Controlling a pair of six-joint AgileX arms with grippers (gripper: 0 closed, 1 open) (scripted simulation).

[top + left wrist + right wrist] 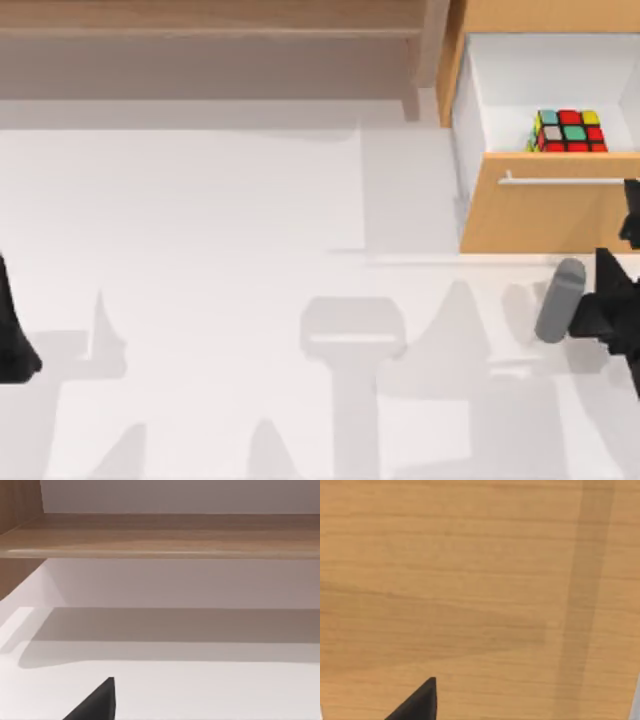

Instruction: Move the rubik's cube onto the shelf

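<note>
The right gripper (628,235) sits at the table's right edge just in front of the open drawer (545,205), its fingers' state impossible to tell, while the rubik's cube (569,131) lies inside that drawer, the shelf (210,18) runs along the back, and the left arm (12,325) is parked at the left edge.

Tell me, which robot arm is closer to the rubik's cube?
The right arm. The right gripper sits just below the open drawer that holds the rubik's cube. The left gripper is parked far off at the table's left edge.
</note>
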